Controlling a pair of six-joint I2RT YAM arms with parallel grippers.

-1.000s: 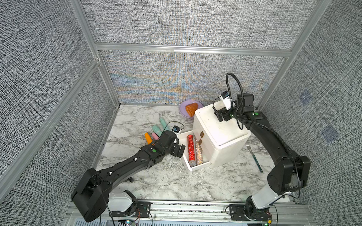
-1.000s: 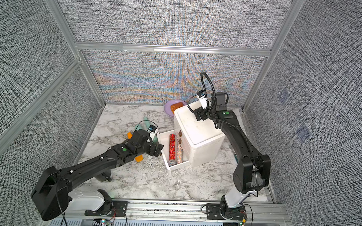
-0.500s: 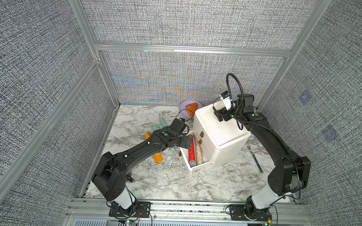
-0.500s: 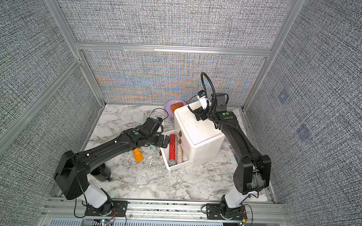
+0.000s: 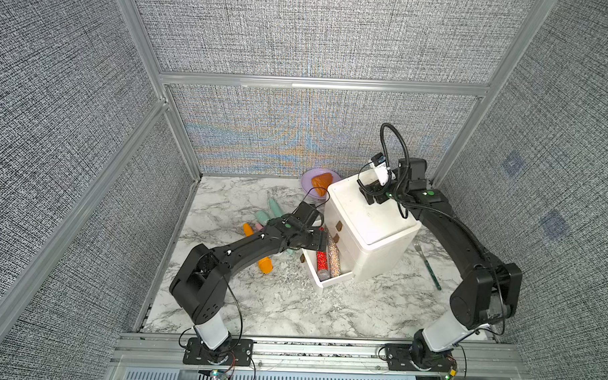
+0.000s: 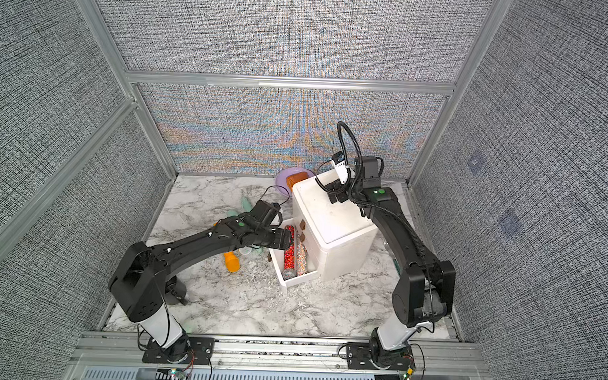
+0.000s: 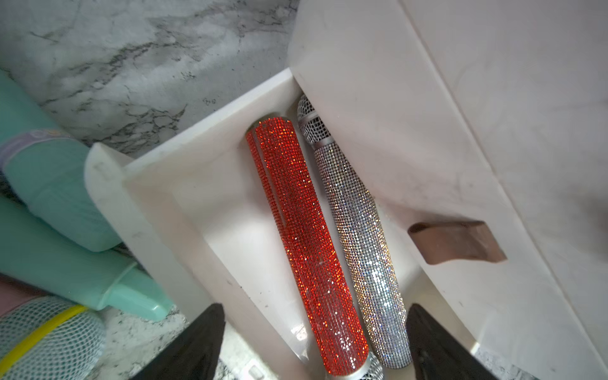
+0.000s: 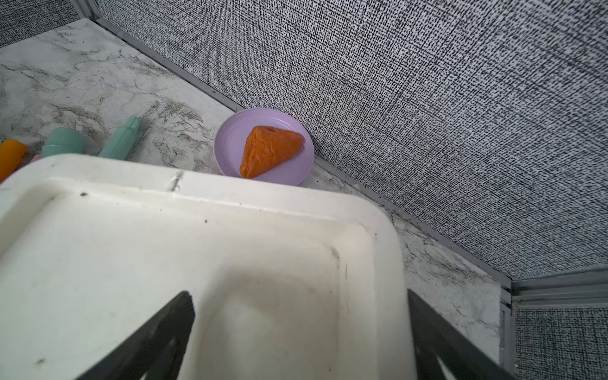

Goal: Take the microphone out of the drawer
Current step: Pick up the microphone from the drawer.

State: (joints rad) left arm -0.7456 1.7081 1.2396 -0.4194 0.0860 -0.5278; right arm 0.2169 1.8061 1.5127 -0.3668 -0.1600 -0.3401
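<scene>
On the marble-patterned bench, the white plastic drawer cabinet has its bottom drawer pulled out. Inside lie a red rhinestone microphone and a silver rhinestone microphone, side by side and touching. The left pincer, jaws apart, hangs over their near ends, straddling both across their long axes, so the left arm is nearer. The right pincer, also spread, sits at the cabinet's top.
</scene>
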